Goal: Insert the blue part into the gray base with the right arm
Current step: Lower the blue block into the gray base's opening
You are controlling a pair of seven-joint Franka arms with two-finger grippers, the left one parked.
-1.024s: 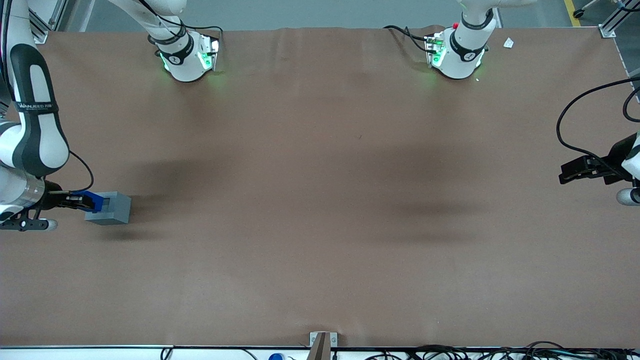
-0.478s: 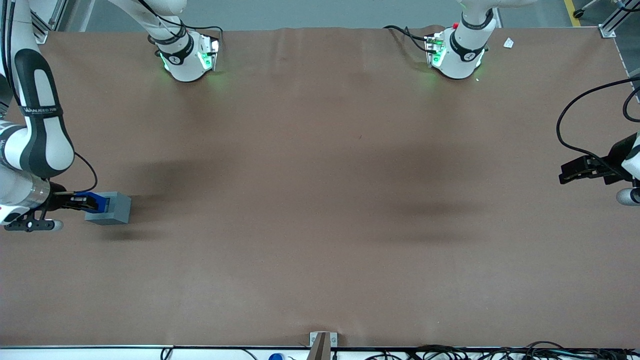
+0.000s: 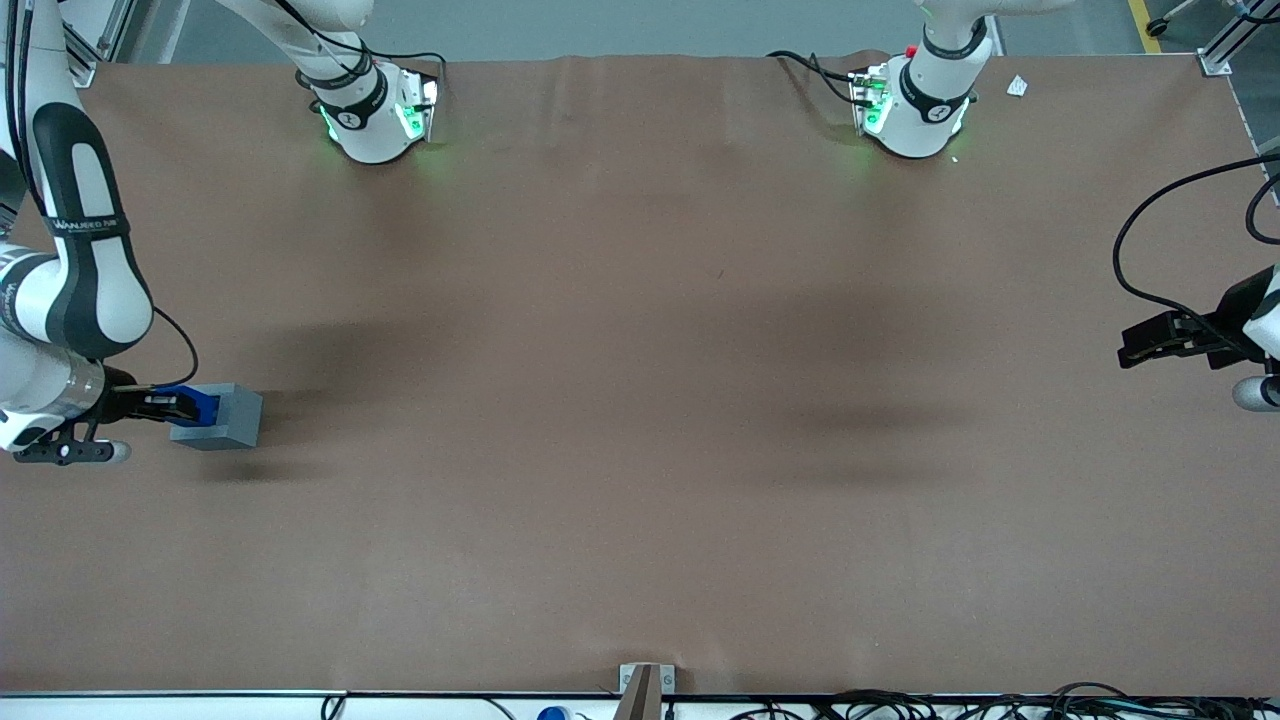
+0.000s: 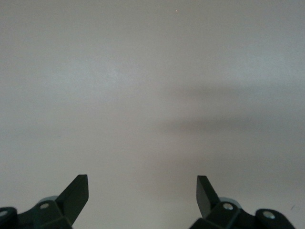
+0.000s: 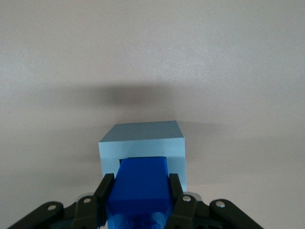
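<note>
The gray base [image 3: 228, 417] is a light gray cube standing on the brown table at the working arm's end. My right gripper [image 3: 180, 405] is shut on the blue part [image 3: 203, 404], which sits at the top of the base. In the right wrist view the blue part [image 5: 142, 186] is pinched between my two black fingers [image 5: 106, 188], and its leading end reaches into the square recess in the top of the gray base [image 5: 142, 141]. The stud end is hidden inside the recess.
The brown table cover [image 3: 640, 400] stretches toward the parked arm's end. The two arm bases [image 3: 375, 115] stand at the table's edge farthest from the front camera. A metal bracket [image 3: 645, 680] and cables lie at the edge nearest it.
My right gripper with the blue part has come down a little onto the gray base. The blue part shows less above the cube than before. The base has not moved.
</note>
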